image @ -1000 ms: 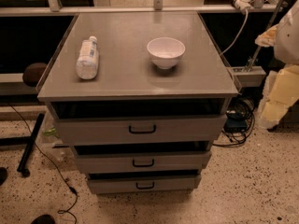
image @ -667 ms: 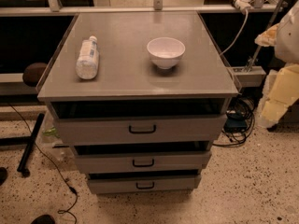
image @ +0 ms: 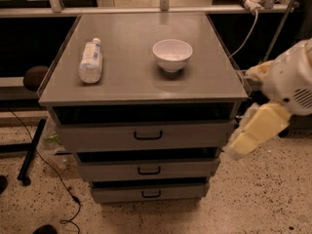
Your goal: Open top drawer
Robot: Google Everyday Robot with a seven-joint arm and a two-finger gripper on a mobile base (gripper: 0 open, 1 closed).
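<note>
The top drawer [image: 97, 138] is the widest grey front of a three-drawer metal cabinet, with a small black loop handle [image: 147, 135] at its centre. A dark gap shows between its front panel and the cabinet top. My gripper [image: 235, 151], cream-coloured on a white arm [image: 292, 82], hangs at the cabinet's right front corner. It is level with the top drawer's right end, pointing down and left, and well to the right of the handle. It holds nothing that I can see.
On the cabinet top [image: 131, 77] lie a clear plastic bottle [image: 91, 61] on its side and a white bowl [image: 172, 54]. Two narrower drawers [image: 146, 170] sit below. A black stand leg [image: 31, 150] and a cable [image: 53, 177] lie on the speckled floor at left.
My arm and gripper have moved left and down from the far right towards the cabinet's right front corner. The drawers, bottle and bowl have not moved.
</note>
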